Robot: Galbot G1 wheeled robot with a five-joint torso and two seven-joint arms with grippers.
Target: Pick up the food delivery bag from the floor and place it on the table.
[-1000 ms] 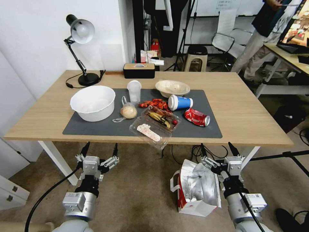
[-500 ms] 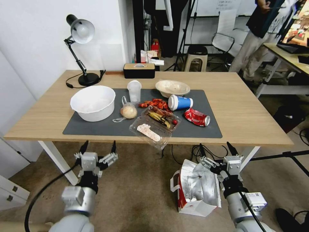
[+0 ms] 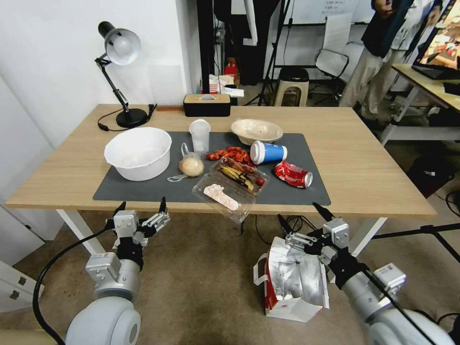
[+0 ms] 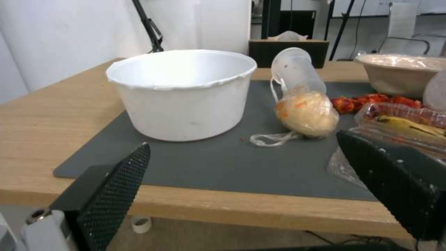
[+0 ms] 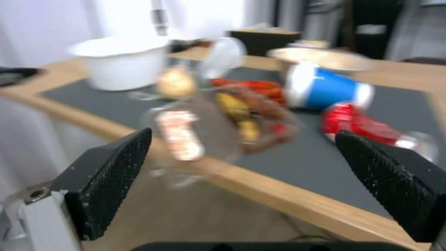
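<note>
Approach step: food delivery bag (image 3: pixel 293 280) stands on the floor (image 3: pixel 206 282), lower right of frame, not yet held. Right claw (image 3: pixel 303 221) spread above its mouth; left claw (image 3: pixel 140 207) spread, lower left. Next: probably lower, pinch rim/strap, lift to surface (image 3: pixel 364 167).

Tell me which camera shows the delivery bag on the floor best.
The head view: the food delivery bag stands open on the floor beside the right gripper. Both wrist views look across the table instead.
</note>
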